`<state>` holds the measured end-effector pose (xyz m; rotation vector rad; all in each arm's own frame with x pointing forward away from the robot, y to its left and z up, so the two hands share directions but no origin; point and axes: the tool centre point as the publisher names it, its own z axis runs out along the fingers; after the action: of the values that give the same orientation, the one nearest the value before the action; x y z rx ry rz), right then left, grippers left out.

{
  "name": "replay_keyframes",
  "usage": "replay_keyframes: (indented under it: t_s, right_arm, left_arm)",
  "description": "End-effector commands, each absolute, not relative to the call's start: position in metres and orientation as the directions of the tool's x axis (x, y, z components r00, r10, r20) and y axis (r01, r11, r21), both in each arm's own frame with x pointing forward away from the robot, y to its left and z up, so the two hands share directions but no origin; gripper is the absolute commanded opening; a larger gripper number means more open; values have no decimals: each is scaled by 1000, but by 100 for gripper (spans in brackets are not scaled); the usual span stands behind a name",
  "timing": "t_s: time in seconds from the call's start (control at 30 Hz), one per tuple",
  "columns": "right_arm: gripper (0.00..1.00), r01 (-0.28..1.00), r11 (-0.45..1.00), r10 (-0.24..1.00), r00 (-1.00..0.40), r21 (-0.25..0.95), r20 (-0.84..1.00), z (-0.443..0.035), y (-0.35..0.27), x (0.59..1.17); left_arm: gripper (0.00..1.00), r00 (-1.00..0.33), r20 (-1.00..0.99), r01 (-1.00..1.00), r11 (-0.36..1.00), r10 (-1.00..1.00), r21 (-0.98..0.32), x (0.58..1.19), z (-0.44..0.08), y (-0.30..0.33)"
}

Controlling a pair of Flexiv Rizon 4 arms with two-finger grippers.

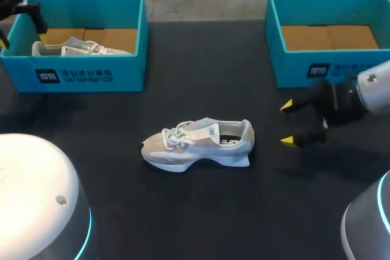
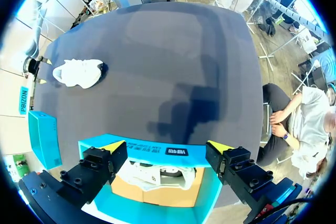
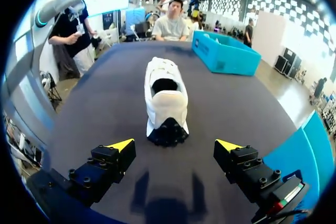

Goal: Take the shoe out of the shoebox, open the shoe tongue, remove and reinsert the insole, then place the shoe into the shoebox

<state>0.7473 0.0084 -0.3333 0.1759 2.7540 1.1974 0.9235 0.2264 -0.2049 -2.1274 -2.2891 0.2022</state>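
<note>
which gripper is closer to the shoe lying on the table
Right. The right gripper sits just behind the heel of the shoe; the left gripper is far off, above the left shoebox.

A black table (image 1: 201,211) spreads out ahead of both grippers, matte and dark; ahead of the left gripper (image 2: 167,146) its surface carries a soft shadow of arm and fingers; just beneath the right gripper (image 3: 175,145) two fainter finger shadows fall on it. A second shoe (image 2: 157,174), white with pale grey panels and white laces, lies directly under the left gripper, within the span of its fingers, inside the teal shoebox (image 2: 142,145); it rests on the brown cardboard floor (image 2: 168,196), close against the box wall nearest the fingertips.
</note>
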Motion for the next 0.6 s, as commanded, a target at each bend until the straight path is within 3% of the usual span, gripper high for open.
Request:
replay_keyframes:
  t_s: [0.03, 0.6]
  right_arm:
    - [100, 39, 593, 157, -985, 804, -68, -342, -2, 749]
    - [100, 61, 625, 156, -987, 778, -48, -365, -24, 736]
  left_arm:
    - [100, -77, -80, 993, 69, 994, -99, 923, -205, 226]
    - [100, -77, -80, 993, 69, 994, -99, 923, -205, 226]
